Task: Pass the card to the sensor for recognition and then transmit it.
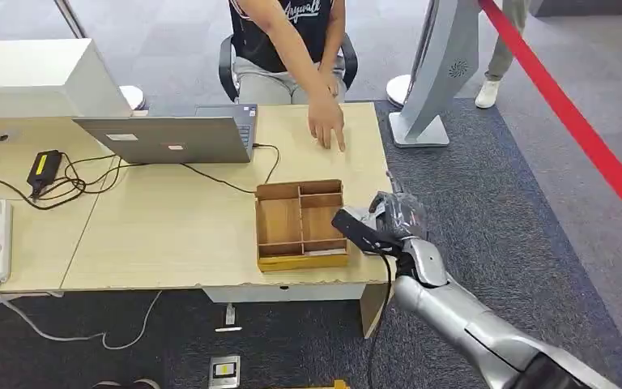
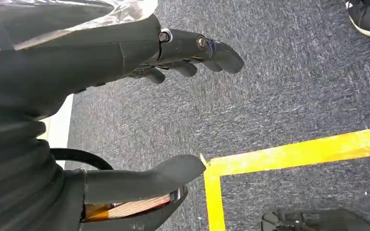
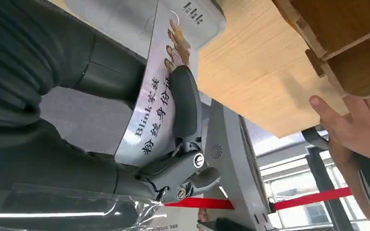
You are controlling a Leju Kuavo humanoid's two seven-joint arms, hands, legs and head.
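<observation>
The right robot hand [image 3: 173,144] grips the card [image 3: 161,91] over the worktop's [image 1: 170,219] right edge, apparently above the sensor [image 3: 125,14]; recognition seems underway, handover to the person's hand [image 1: 326,121] remains.

I see a light wood table [image 1: 178,219] with a brown wooden box [image 1: 300,224] on it. My right hand [image 3: 173,144] is dark grey, and its arm [image 1: 470,324] is silver. The card [image 3: 161,103] is white with black letters. The laptop [image 1: 170,138] is grey. The carpet [image 2: 279,91] is dark grey with yellow tape [image 2: 289,154] lines. A red belt [image 1: 567,117] runs by. My left hand [image 2: 125,62] is dark grey too.
</observation>
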